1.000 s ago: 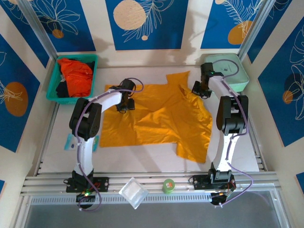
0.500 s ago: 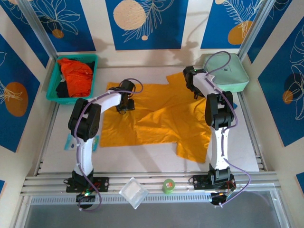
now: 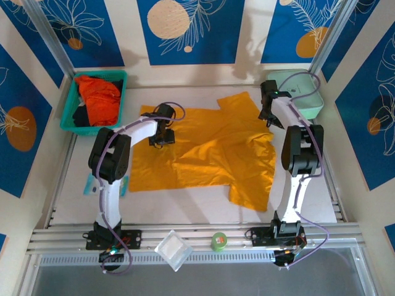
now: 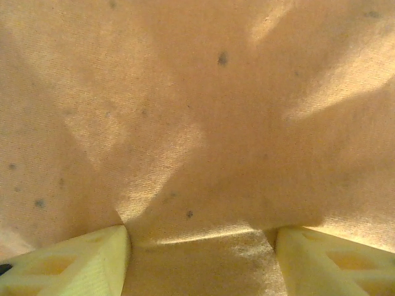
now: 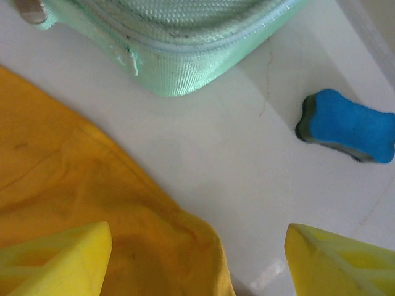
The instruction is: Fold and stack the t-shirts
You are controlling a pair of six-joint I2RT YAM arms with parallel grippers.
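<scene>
The left claw (image 3: 162,138) stood wide open over the mustard-yellow t-shirt (image 3: 210,154), which lay spread across the middle of the counter (image 3: 185,203). In the left wrist view, the left claw (image 4: 200,246) had its two pale fingers far apart at the bottom corners. The mustard-yellow t-shirt (image 4: 197,123) stretched below and ahead of them and across the gap between them. Whether the fingertips touched the cloth could not be told.

The right claw (image 3: 268,117) was also wide open, holding nothing, at the far right corner of the same shirt. In the right wrist view, the right claw (image 5: 197,246) showed bare counter (image 5: 247,172) between its yellow fingers. A curved hem of the mustard-yellow t-shirt (image 5: 74,185) lay under and ahead of the finger on the left of that view. Ahead of the claw sat the mint-green box (image 5: 185,37), apart from the hem. A small blue pad (image 5: 345,126) lay ahead of the other finger.

From above, the mint-green box (image 3: 308,102) was just beyond the right claw. The red-orange t-shirt (image 3: 99,98) lay bunched in the teal basket (image 3: 71,126), well to the left of the left claw and beyond it
</scene>
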